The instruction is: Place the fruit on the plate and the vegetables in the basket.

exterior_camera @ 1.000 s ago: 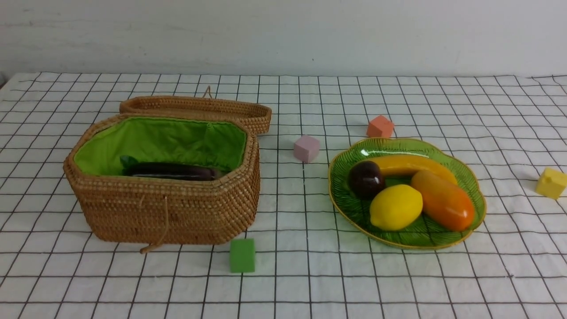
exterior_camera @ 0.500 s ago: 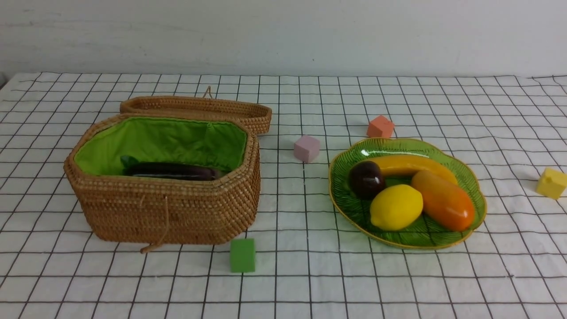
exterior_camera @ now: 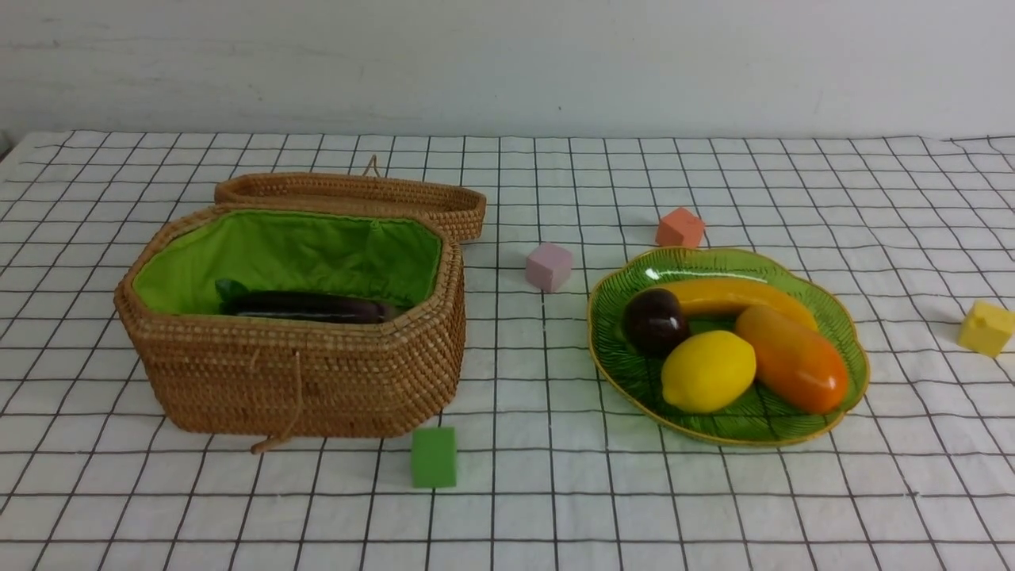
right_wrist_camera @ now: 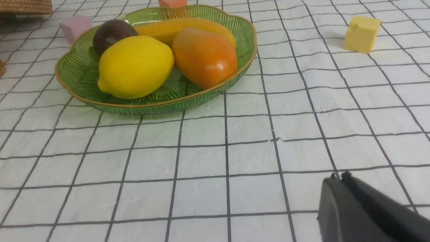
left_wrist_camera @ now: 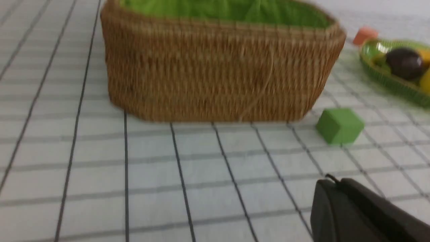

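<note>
Black left gripper (left_wrist_camera: 339, 188) jaws together, low before basket (left_wrist_camera: 218, 74)

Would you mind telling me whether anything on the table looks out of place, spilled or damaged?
Nothing stands out. The four fruits sit inside the plate, the eggplant lies in the open basket, and the green cube rests on the cloth in front of the basket.
</note>
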Controlling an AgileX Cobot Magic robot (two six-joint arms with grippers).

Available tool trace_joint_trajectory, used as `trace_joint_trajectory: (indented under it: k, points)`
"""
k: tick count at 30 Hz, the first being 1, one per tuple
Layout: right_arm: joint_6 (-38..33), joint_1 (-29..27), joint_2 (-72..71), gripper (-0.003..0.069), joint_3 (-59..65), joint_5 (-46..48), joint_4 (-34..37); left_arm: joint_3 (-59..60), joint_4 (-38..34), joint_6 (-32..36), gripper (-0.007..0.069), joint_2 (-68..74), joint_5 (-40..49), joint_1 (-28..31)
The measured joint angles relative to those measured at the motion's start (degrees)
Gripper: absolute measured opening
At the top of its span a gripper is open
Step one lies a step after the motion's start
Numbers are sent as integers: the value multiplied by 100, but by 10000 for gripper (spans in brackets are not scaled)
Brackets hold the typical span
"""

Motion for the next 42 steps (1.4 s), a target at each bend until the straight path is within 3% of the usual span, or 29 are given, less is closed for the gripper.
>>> trace_joint_trajectory:
  k: [7,42]
  points:
    - [0,0,0,11,0,0,0,9,-169,-327,-13,0,132,5]
    - [0,0,0,36,-5,7,0,9,-189,-350,-5,0,115,5]
